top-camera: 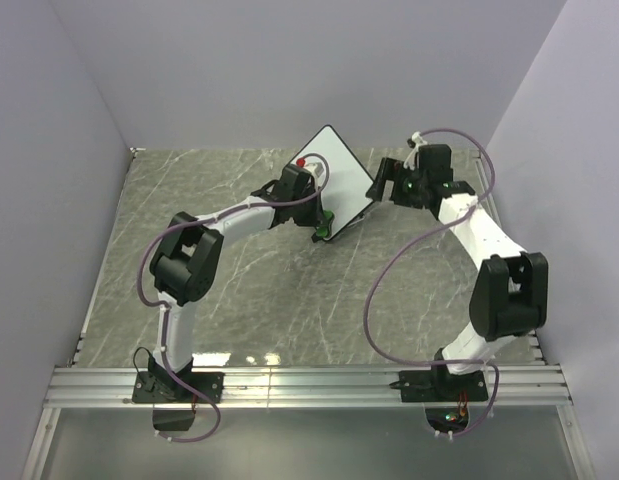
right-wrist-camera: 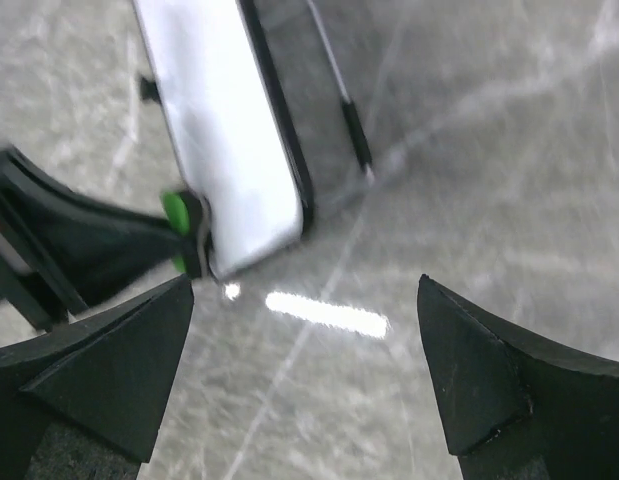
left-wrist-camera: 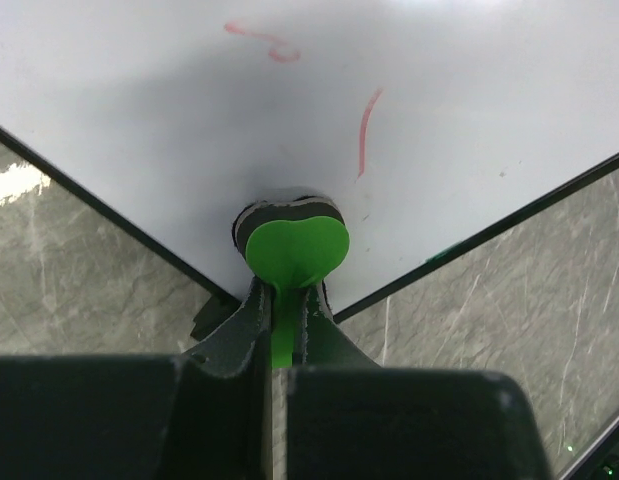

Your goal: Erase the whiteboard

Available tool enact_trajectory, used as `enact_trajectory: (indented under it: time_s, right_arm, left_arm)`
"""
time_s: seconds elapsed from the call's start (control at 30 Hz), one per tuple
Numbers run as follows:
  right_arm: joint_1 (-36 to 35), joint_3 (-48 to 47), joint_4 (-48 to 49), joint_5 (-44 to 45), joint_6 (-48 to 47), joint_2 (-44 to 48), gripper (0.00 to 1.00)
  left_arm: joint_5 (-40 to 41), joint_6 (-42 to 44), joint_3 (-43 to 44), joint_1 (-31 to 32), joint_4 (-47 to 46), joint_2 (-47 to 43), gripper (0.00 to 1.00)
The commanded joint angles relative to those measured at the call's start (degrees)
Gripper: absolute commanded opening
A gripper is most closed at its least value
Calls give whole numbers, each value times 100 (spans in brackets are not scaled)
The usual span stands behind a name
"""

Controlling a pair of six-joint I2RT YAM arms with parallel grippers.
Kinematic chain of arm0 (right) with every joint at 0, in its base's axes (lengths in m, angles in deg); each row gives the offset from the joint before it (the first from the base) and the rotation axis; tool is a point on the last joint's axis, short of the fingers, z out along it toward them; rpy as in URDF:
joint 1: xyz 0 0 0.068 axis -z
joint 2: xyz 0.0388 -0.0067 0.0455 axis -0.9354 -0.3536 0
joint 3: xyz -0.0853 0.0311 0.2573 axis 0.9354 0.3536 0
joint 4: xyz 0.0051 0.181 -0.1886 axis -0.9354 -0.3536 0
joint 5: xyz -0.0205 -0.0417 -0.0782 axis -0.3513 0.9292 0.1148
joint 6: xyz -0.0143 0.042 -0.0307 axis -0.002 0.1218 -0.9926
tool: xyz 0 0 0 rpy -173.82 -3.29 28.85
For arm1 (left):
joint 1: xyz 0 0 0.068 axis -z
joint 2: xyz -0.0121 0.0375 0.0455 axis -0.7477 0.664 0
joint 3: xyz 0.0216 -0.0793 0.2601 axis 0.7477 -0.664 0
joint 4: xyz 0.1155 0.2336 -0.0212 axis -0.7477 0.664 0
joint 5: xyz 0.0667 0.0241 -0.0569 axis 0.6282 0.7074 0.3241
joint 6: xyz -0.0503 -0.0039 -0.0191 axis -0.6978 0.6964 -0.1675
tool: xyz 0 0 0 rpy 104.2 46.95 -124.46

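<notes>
The whiteboard (top-camera: 341, 165) sits at the far middle of the grey marble table (top-camera: 199, 190), turned so one corner points toward the arms. The left jaws are shut tight on a green eraser (left-wrist-camera: 296, 248), whose pad rests against the board's face close to that near corner. Two faint red marks (left-wrist-camera: 364, 130) show farther up the board. The right jaws stand wide open and empty, just right of the board's right corner.

Visible are a green eraser (left-wrist-camera: 294, 250), a grey marbled table (top-camera: 239, 300), pale surrounding walls (top-camera: 289, 60), and aluminium rails (top-camera: 309, 385) along the near edge.
</notes>
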Motion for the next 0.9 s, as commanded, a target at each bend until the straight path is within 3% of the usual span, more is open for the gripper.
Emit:
enact_trajectory:
  time_s: [0.0, 0.2, 0.57, 0.77, 0.8, 0.87]
  right_arm:
    - [-14, -748, 70, -442, -113, -301, 100]
    - [-32, -1102, 281, -961, 177, -855, 99]
    - [-181, -1558, 545, -918, 256, -1567, 98]
    - [-190, -1709, 676, -1084, 388, -1717, 80]
    - [-181, -1700, 720, -1093, 405, -1725, 67]
    - [-190, -1673, 782, -1128, 467, -1761, 50]
  left_arm:
    - [19, 64, -86, -53, 9, -420, 0]
    - [-8, 100, 10, -80, 79, -428, 0]
    - [-51, 117, 186, -89, 308, -437, 0]
    - [-34, 126, 432, -89, 440, -350, 0]
    - [-25, 126, 476, -89, 448, -323, 0]
    - [-25, 126, 502, -89, 440, -306, 0]
